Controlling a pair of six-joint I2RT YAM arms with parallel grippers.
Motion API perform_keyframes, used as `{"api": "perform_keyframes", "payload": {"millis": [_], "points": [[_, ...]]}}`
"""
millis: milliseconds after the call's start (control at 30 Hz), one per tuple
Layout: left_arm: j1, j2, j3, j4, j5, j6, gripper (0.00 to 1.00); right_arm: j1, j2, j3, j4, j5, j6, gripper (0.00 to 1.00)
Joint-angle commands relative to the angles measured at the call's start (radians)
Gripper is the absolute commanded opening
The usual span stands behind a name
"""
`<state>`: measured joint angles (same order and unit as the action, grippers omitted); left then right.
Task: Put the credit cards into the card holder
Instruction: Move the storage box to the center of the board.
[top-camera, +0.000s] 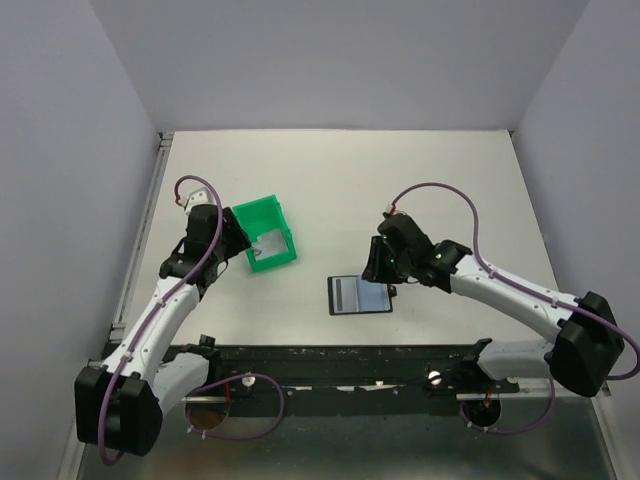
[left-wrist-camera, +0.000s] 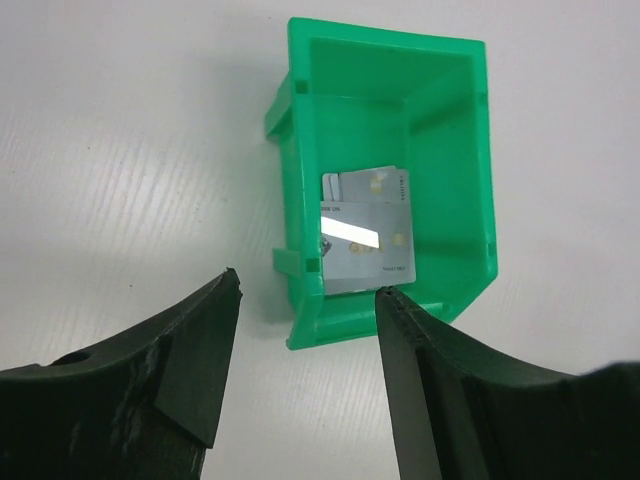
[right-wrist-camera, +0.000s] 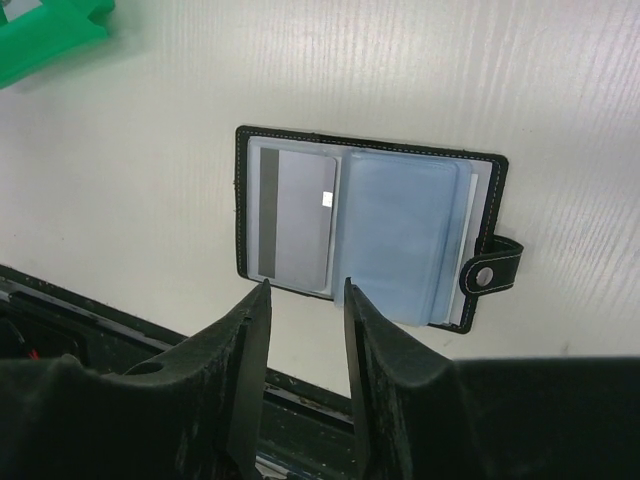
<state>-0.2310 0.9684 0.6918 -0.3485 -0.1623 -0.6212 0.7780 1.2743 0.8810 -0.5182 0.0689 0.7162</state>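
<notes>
Partly done, by look of it. Card holder lies open flat on table. One grey dark-striped card sits in its left sleeve; pale blue sleeves beside it look empty. Remaining credit cards lie overlapped in green bin, well left of card holder. Left gripper hovers at bin's left rim, jaws wide, empty. Right gripper hovers at card holder's far edge, jaws narrowly apart, holding nothing. Left to do: fetch binned cards, slot each.

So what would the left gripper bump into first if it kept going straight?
Likely the near rim of the green bin, though depth is unclear; the credit cards lie inside it.
</notes>
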Motion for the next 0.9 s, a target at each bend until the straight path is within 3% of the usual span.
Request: {"api": "perform_keyframes", "payload": {"millis": [0,400,867], "points": [[0.036,0.058,0.0,-0.005,0.021,-0.038,0.69,0.006,-0.033,-0.019,-0.011,-0.003,-0.008,0.43],[0.078,0.199,-0.026,0.221,0.075,-0.083,0.65,0.006,-0.043,-0.048,0.0,-0.004,-0.011,0.43],[0.09,0.322,-0.058,0.376,0.138,-0.086,0.36,0.006,-0.021,-0.036,0.004,-0.012,-0.014,0.43]]}}
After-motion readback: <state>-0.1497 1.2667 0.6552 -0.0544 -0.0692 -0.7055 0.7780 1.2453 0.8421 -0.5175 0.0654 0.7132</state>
